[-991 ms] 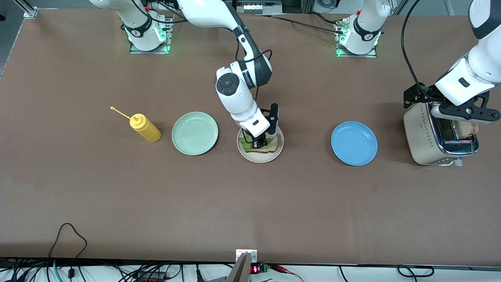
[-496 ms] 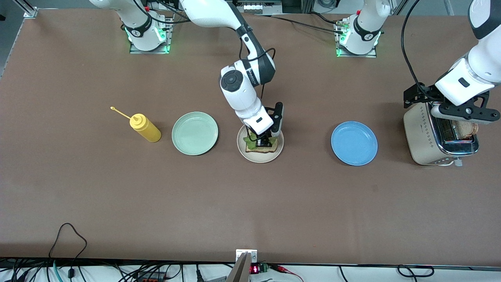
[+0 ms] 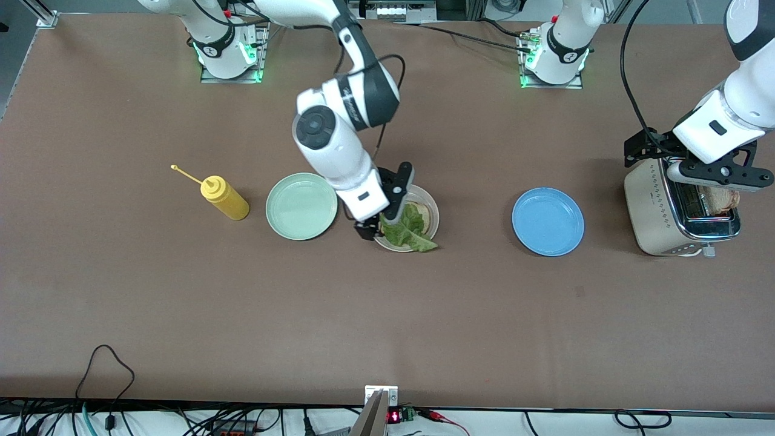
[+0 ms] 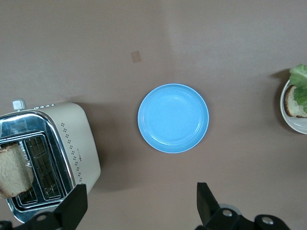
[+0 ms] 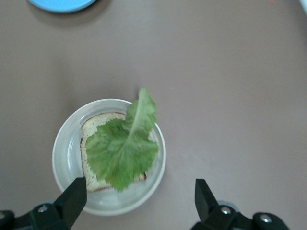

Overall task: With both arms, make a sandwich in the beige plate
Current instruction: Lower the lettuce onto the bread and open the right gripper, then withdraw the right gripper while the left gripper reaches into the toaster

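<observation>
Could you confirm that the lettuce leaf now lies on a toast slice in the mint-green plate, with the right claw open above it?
Not quite: the plate is wrong. The lettuce leaf lies on the toast slice in the beige plate, as the right wrist view shows; the mint-green plate beside it holds nothing. The rest stands: the right claw is open above the leaf.

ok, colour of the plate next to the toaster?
Blue plate, plain, no pattern. Clearest in the left wrist view.

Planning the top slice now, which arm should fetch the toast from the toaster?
Left. Its open gripper hovers over the light-brown toast slice in the beige metal toaster; the right gripper is open over the round beige plate.
</observation>
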`<act>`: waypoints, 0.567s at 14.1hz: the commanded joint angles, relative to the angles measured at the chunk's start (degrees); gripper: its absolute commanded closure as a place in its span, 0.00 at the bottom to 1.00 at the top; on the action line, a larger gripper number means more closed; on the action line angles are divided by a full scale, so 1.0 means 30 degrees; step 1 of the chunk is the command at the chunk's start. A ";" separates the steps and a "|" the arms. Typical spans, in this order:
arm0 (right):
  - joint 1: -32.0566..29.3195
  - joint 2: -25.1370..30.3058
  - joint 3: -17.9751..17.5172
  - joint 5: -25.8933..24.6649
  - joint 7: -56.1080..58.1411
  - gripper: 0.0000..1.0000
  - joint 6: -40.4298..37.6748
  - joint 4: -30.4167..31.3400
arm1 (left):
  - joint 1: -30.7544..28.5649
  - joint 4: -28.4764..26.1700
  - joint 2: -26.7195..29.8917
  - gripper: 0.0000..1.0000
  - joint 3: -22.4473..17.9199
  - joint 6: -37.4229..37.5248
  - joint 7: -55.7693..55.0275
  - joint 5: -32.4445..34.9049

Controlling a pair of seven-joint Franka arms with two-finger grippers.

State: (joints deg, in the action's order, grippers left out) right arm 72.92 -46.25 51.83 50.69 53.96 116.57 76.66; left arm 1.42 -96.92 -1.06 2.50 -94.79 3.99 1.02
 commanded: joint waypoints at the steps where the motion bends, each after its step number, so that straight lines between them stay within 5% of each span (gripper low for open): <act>1: 0.0885 0.0240 0.2605 0.0124 -0.3353 0.00 -0.2139 -0.0093 | -0.0035 0.0462 -0.0114 0.00 0.0075 0.0426 -0.0186 0.0334; 4: 0.1034 0.0240 0.5417 0.0153 -0.5087 0.00 -0.4630 -0.0122 | -0.0035 0.0462 -0.0143 0.00 0.0075 0.0426 -0.0245 0.0304; 8: 0.1533 0.0240 0.8733 0.0066 -1.3920 0.00 -0.6978 -0.0035 | -0.0094 0.0723 -0.0815 0.00 0.0045 0.2849 -0.0711 0.0099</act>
State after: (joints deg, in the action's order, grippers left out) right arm 76.00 -45.26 74.23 50.70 24.06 98.11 76.30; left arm 1.42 -96.90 -1.77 2.49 -90.46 3.31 1.02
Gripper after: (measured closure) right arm 0.000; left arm 0.000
